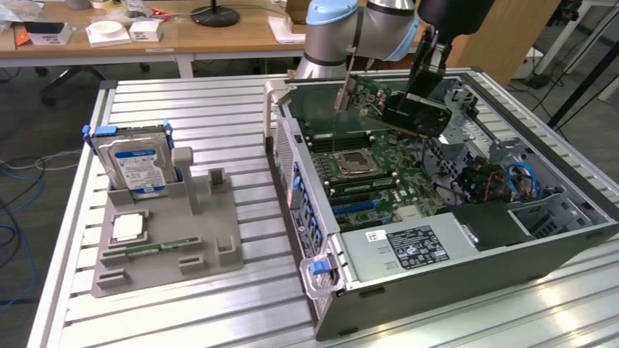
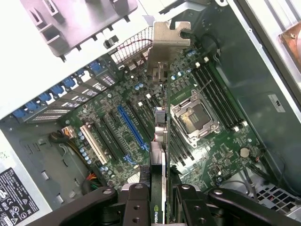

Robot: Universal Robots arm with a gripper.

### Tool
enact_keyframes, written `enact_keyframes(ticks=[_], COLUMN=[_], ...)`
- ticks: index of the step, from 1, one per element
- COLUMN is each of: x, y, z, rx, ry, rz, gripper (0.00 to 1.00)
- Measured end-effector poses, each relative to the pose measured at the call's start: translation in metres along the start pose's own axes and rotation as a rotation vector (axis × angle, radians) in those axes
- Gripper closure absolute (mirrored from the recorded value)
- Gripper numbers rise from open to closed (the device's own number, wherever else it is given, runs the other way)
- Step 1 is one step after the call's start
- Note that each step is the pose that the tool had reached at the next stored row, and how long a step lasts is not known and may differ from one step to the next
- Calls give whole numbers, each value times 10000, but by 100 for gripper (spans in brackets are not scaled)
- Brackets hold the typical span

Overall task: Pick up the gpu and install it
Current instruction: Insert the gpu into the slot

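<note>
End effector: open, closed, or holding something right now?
End effector: closed on the gpu, held above the open computer case.

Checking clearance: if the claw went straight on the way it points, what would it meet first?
Likely the motherboard, touched first by the gpu the claw holds; depth is unclear.

gpu [image 1: 399, 109]: green board, bare metal bracket | table [image 1: 193, 101]: ribbed shiny aluminium | pincer [image 2: 162, 198]: matt black
</note>
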State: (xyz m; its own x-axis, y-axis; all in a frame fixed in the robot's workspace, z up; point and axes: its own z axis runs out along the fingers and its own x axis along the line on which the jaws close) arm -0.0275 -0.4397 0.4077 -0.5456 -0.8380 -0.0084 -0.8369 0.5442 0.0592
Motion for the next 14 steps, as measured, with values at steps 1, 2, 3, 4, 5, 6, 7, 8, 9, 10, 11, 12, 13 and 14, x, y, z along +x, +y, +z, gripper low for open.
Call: enact_keyframes(ticks=[1, 2, 3, 4, 5, 6, 7, 8, 9, 10, 11, 12, 13, 14], x=[0, 0, 0, 0, -1, -1, -1, -1, -1, -2, -2, -2, -2, -2], y=[0, 0, -1, -1, -1, -2, -2, -2, -3, -3, -3, -3, -4, -4], z=[0, 0, 0, 0, 0, 0, 0, 0, 0, 0, 0, 0, 0, 0], rx=[-1, -1, -1, -2, -2, -3, -3, -3, -3, -4, -4, -5, -5, -6], ry=[2, 5, 7, 10, 13, 16, 19, 21, 24, 27, 30, 32, 35, 37], rz=[-45, -91, -138, -185, -231, -277, -325, -369, -414, -459, -506, -551, -601, -646], gripper=[74, 74, 74, 74, 74, 74, 74, 74, 74, 74, 74, 74, 74, 74])
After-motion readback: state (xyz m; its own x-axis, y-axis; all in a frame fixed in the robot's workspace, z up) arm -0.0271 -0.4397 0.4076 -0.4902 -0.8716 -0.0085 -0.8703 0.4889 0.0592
